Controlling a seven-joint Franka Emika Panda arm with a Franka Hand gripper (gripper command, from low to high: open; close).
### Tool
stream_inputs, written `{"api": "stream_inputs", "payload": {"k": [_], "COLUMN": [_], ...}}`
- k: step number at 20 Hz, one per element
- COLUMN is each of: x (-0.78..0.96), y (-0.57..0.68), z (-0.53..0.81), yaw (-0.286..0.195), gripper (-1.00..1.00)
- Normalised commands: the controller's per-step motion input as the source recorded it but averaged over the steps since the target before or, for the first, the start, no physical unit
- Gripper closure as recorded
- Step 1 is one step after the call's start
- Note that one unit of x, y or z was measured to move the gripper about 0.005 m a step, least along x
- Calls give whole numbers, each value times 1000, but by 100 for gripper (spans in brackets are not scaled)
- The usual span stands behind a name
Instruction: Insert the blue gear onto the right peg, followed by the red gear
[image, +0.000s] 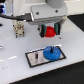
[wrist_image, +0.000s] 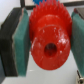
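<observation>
The red gear (image: 49, 33) is held between my gripper's (image: 49, 32) fingers, above the table and behind the plate. In the wrist view the red gear (wrist_image: 49, 42) fills the middle, with its toothed rim and centre hole showing, clamped between two teal pads (wrist_image: 20, 40). The blue gear (image: 51, 52) lies flat on the right part of the black-rimmed pale plate (image: 34, 58), where the right peg stands; the peg itself shows through the gear's centre hole. The left peg (image: 38, 56) shows as a thin dark pin.
A small pale fixture with dark parts (image: 18, 28) stands at the back on the exterior view's left. A dark cable (image: 10, 17) runs above it. The white table's front edge (image: 60, 75) slants across the exterior view's lower part.
</observation>
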Motion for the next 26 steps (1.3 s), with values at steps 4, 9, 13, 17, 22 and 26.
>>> {"api": "stream_inputs", "payload": {"k": [4,9,13,17,22,26], "x": [707,598,437,300,241,189], "y": [-2,-4,-51,-46,-83,-25], "z": [192,55,-8,-88,-207,-210], "yaw": [0,0,0,0,0,0], "gripper": [100,100,100,100,100,100]}}
